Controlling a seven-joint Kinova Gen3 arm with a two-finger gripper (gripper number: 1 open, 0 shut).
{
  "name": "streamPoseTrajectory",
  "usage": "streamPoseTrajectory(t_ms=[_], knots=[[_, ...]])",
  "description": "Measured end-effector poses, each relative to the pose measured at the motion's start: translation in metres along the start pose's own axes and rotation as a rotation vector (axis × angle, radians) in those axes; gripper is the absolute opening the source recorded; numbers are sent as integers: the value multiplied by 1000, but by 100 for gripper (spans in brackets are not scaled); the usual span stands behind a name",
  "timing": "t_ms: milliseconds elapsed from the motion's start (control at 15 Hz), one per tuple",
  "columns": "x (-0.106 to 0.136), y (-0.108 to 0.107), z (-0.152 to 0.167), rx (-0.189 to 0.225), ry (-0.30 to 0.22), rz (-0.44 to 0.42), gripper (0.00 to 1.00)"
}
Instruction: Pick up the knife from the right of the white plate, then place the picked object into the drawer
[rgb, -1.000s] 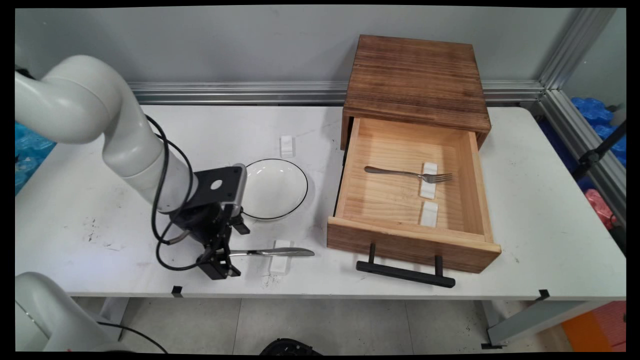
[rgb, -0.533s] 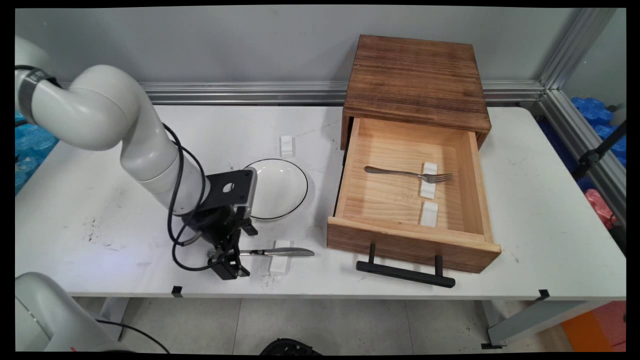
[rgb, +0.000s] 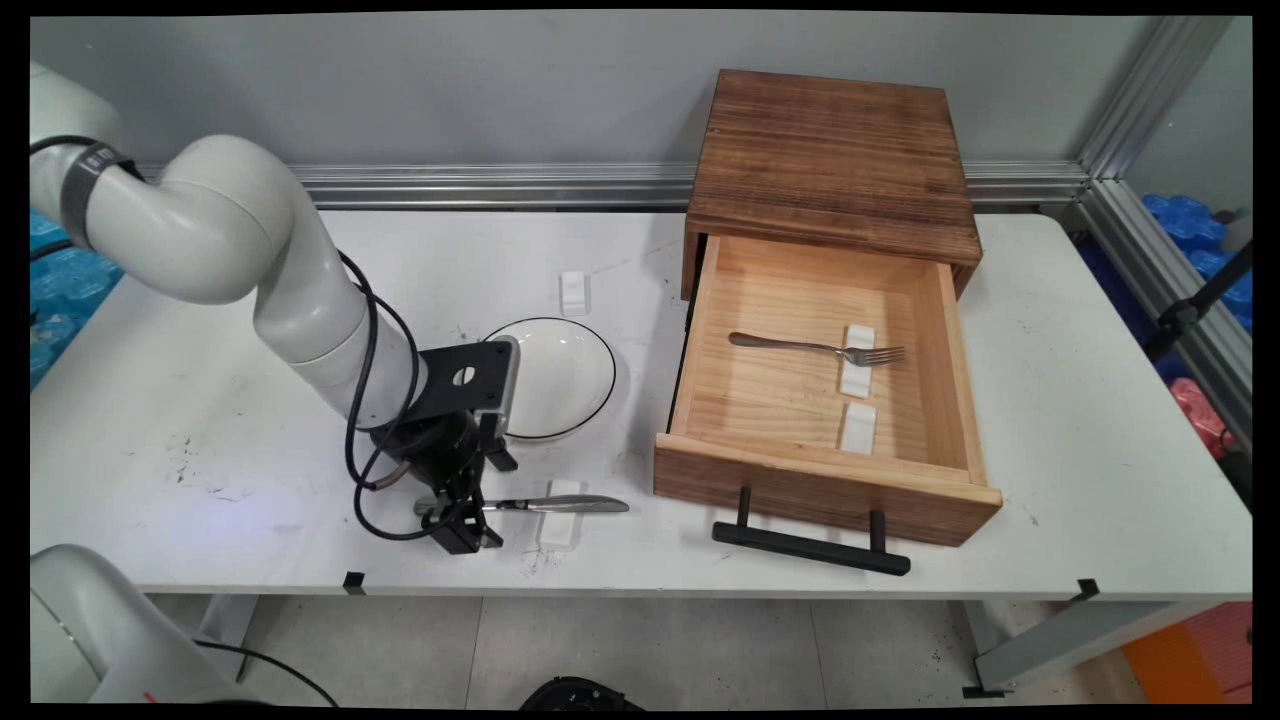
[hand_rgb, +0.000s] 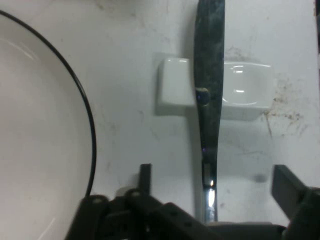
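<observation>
The gripper had slid a little to the right along the table's near edge over the last second. It sat low over the handle end of the knife. In the hand view its fingers stood spread, one on each side of the handle, with a clear gap to the metal on both sides, so nothing was clasped. Whether the fingertips touched the table could not be told from either view.

The knife itself had not shifted. It lay left to right near the table's front edge, its middle propped across a small white rest and its blade pointing right.

Just beyond the gripper on the far side stood the white plate with a dark rim, apart from the knife. A second white rest lay farther back on the table.

To the right, the wooden drawer stood pulled open. A fork lay inside it across one of two more white rests.
</observation>
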Motion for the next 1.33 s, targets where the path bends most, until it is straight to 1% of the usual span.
streamPoseTrajectory(t_ms=[67, 533, 867, 1133, 1333], knots=[[0, 0, 1, 1, -2, 2, 0], [-1, 1, 2, 2, -11, -2, 0], [-3, -1, -4, 3, -13, -6, 0], [-3, -2, -21, 1, -9, -14, 0], [-3, -3, -47, -5, -11, -18, 0]])
